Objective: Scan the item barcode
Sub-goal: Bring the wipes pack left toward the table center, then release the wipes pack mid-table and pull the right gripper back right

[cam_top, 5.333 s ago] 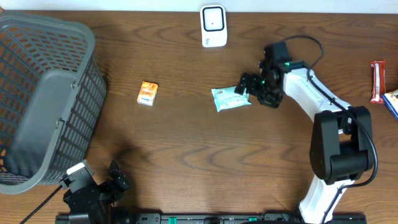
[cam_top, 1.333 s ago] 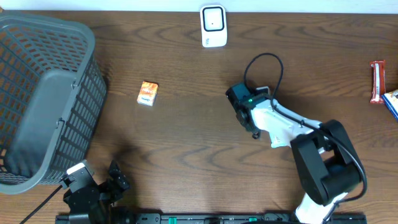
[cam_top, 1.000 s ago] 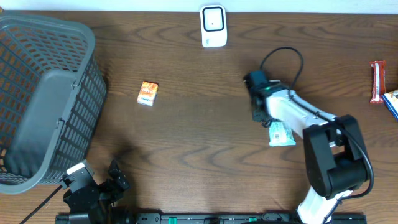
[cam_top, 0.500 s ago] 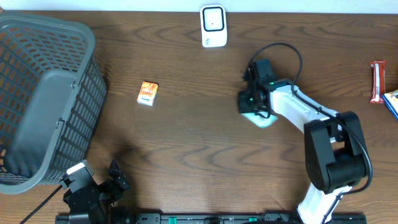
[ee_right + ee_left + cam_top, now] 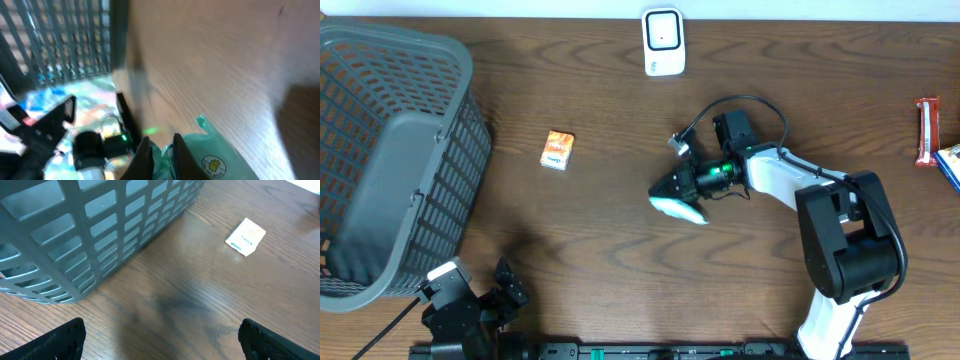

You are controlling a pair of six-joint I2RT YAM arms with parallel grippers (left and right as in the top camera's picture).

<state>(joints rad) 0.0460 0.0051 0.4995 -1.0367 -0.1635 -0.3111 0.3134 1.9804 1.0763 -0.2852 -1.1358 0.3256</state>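
Green packet has moved left over dark wooden table

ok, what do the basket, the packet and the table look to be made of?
Basket: grey moulded plastic, matt, judging by its even slotted walls.
Packet: probably thin plastic film, glossy, printed green and white.
Table: dark brown wood grain, satin finish; whether it is solid wood or laminate, cannot tell.
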